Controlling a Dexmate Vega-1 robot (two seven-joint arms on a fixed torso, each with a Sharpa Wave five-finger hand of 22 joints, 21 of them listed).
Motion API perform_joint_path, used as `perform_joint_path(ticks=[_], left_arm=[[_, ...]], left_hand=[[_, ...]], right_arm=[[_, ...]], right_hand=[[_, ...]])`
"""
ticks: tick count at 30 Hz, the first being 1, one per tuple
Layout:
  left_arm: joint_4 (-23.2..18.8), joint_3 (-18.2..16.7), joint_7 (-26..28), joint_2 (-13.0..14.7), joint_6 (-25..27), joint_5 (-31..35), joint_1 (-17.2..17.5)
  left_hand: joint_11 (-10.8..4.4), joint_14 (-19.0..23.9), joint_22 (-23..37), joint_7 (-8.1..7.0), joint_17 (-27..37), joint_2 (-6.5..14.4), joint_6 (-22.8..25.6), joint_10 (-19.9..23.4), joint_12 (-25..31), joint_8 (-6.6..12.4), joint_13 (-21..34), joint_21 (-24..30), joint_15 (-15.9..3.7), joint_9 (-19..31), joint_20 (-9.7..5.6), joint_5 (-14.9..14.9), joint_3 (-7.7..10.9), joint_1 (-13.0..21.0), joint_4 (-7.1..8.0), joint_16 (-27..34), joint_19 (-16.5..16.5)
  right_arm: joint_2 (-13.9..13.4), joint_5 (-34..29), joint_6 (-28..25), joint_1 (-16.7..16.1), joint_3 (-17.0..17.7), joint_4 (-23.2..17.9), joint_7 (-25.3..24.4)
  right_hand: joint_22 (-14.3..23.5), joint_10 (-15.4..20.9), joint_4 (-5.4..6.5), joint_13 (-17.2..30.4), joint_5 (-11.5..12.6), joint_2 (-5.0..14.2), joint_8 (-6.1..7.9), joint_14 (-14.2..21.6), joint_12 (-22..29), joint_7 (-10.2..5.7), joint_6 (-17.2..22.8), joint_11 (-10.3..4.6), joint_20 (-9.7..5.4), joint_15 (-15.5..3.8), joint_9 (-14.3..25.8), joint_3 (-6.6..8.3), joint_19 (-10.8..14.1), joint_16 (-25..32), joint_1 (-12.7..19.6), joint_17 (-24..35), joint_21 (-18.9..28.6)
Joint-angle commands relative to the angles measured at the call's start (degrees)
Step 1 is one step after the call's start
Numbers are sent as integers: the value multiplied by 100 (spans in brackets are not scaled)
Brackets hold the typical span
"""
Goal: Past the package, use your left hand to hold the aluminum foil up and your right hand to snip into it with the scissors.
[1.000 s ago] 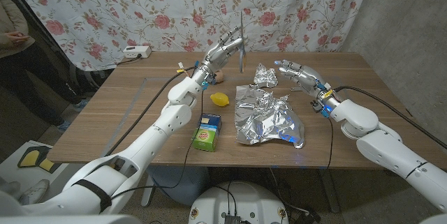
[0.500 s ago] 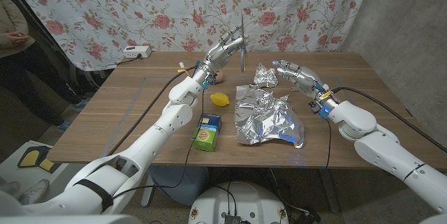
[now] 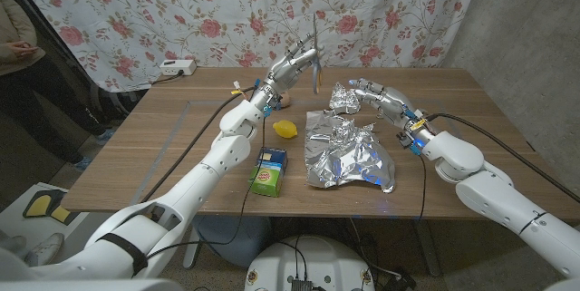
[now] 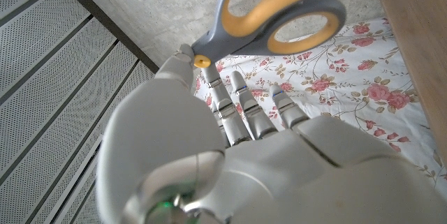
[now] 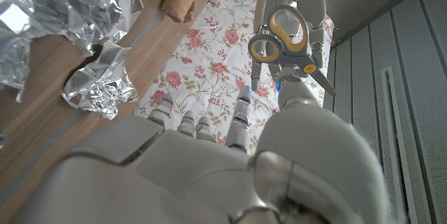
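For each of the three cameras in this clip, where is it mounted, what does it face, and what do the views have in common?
Head view: fixed on the robot's head, looking down at the wooden table; both arms show.
Left wrist view: behind the left robot hand, facing the grey-and-yellow-handled scissors it holds.
Right wrist view: behind the right robot hand, facing the crumpled aluminium foil.
Shared: the scissors appear in all three.

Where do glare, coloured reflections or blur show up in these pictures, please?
Head view: the aluminum foil glares white, with blue glints near its front edge. Left wrist view: the left robot hand is soft, the scissors fairly sharp. Right wrist view: the right robot hand is blurred.
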Motion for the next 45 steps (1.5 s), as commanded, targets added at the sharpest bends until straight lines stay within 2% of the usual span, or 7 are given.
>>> perform_joint_path(ticks=[1,28,45], left_arm=[[65,-12,-141,-55,44,-99,-12],[112,-4,-160,-138,-25,-60,5],[23,23,-141,-131,-31,-57,59]], left_hand=[[-52,-3,-5,0,8,70,68,104,52,41,46,-17,-210,22,-25,35,17,56,29,2,3],[-55,23,-7,-37,63,66,97,114,38,41,47,-13,-226,23,-26,43,-14,84,29,21,0],[-53,35,-7,-42,87,67,111,121,35,40,52,-12,-217,23,-29,48,-25,97,31,24,-4]], right_arm=[[59,-89,-26,7,-45,-63,-129],[265,-9,103,80,-237,4,-9],[334,56,183,108,-296,88,73]], right_hand=[[11,-37,4,0,-18,-7,-17,-514,35,8,-14,2,6,-25,17,34,-51,14,59,13,31],[10,8,-4,-60,-36,-31,-2,-508,94,-13,84,-39,-6,-94,49,37,-54,43,115,11,47],[10,-51,-7,-102,-48,-53,-126,-551,93,-60,-140,-104,3,-122,48,39,-86,41,168,9,42]])
